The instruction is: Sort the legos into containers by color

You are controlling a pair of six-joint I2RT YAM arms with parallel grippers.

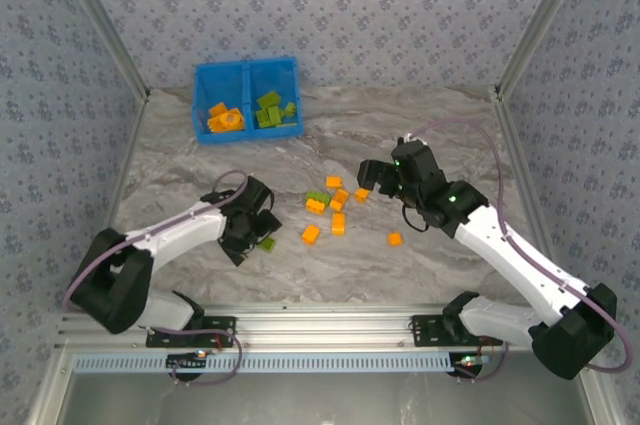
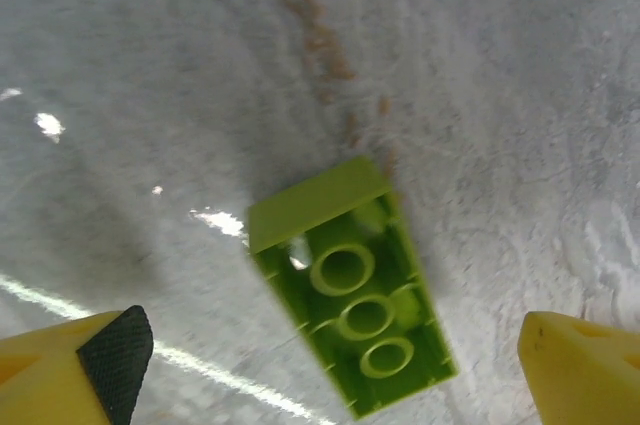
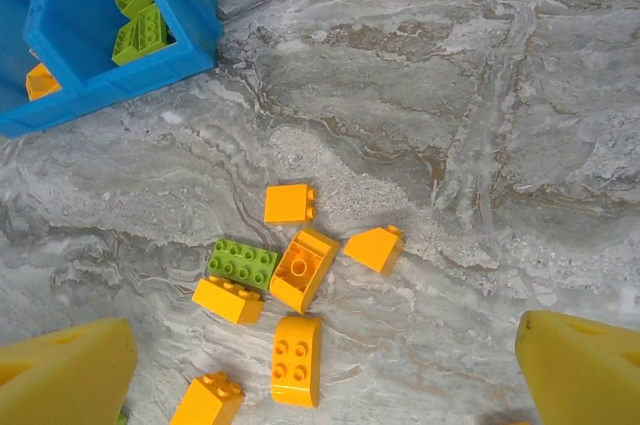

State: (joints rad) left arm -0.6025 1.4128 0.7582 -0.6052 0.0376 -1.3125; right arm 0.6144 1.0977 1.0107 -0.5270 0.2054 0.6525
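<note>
Now | left claw wide open over green lego | right claw wide open, empty

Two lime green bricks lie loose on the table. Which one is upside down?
The lime green brick below the left gripper: its hollow underside faces up. The other green brick, among the orange bricks, shows its studs.

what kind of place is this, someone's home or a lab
Most likely a robot lab test cell. A left arm and right arm are bolted to a metal rail at the table edge, patterned backdrop walls box the table in, and toy bricks lie staged near a blue bin.
</note>
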